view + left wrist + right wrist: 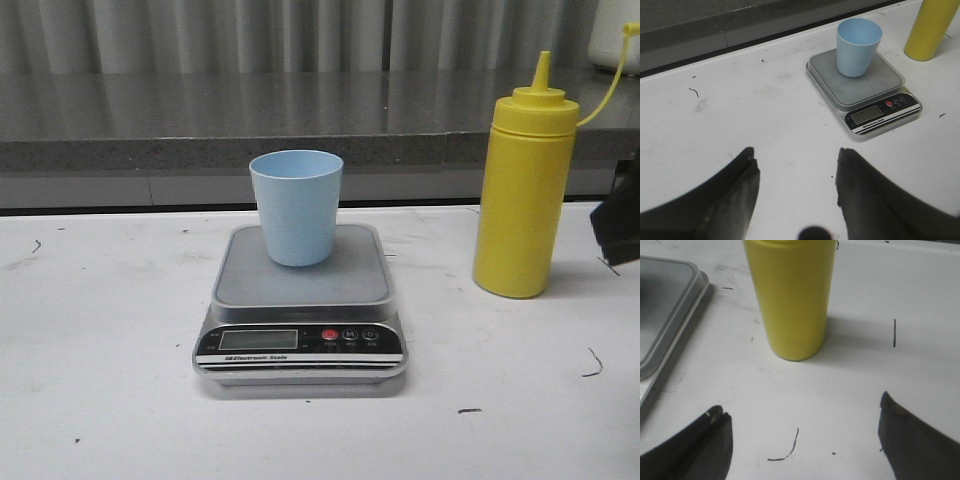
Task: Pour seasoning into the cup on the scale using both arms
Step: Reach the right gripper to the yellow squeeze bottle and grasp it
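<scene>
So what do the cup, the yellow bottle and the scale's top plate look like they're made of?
Cup: likely plastic, pale blue, matte, with an even colour and no glare. Squeeze bottle: likely soft plastic, opaque yellow with a faint sheen and a moulded nozzle cap. Scale platform: looks like brushed metal, dull grey with a soft reflection, though coated plastic can't be ruled out; its front strip is glossy black.

Scale (300, 320): flat, silver-grey, steel platform, LCD display, red button and two dark buttons on its black front strip. Cup (296, 205): pale blue, upright, open, standing on the scale's platform. Bottle (524, 185): tall, yellow, upright, nozzle capped, right of the scale, apart from it.
</scene>
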Tool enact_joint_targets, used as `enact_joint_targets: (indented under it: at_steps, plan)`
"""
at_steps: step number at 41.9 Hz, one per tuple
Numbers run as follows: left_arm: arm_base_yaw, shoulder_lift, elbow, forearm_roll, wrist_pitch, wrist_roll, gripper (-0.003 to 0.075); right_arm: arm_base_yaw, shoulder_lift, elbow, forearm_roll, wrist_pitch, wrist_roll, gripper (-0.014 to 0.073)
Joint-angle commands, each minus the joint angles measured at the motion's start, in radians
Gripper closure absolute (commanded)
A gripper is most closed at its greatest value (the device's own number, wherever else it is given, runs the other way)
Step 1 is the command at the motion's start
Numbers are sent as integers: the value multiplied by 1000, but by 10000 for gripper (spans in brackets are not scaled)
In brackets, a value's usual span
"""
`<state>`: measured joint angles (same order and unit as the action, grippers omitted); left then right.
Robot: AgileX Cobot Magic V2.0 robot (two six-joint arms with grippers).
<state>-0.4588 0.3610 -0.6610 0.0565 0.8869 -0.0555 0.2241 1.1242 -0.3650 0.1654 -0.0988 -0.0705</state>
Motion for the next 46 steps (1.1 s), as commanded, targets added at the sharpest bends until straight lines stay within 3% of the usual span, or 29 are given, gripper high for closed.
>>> enact_joint_targets:
  at_steps: [1, 7, 21, 46]
  plan:
    - [1, 7, -25, -7, -72, -4, 365, 25, 56, 40, -13, -287, 34, -20]
    - [1, 7, -25, -7, -72, -4, 365, 51, 187, 48, -81, -477, 52, -20]
    - [1, 7, -25, -7, -72, -4, 365, 47, 476, 20, -81, -944, 134, -20]
    - [1, 7, -25, -7, -72, -4, 365, 44, 746, -237, -49, -1015, 135, -20]
